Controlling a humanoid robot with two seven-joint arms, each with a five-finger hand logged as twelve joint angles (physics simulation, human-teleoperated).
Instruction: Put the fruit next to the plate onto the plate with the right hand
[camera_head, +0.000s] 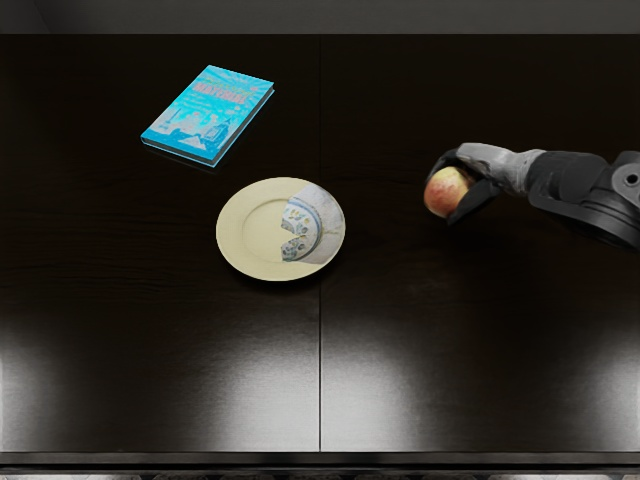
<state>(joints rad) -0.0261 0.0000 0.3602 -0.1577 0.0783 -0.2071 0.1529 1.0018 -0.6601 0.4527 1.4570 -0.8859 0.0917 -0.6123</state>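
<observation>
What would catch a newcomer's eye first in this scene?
Probably the round cream plate with a blue-patterned patch, bright at the middle of the dark glossy table. To its right, apart from it, the dark right hand grips a red-yellow apple. A turquoise book lies beyond the plate, to the left.

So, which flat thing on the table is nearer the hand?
The round cream plate; the blue book lies farther from the right hand, back left.

The dark grey right hand (468, 180) hides the right side of the round red-and-yellow apple (443, 191), and its arm (585, 188) is cut off by the picture's right edge. The print on the turquoise paperback book (208, 114) is too small to read.
</observation>
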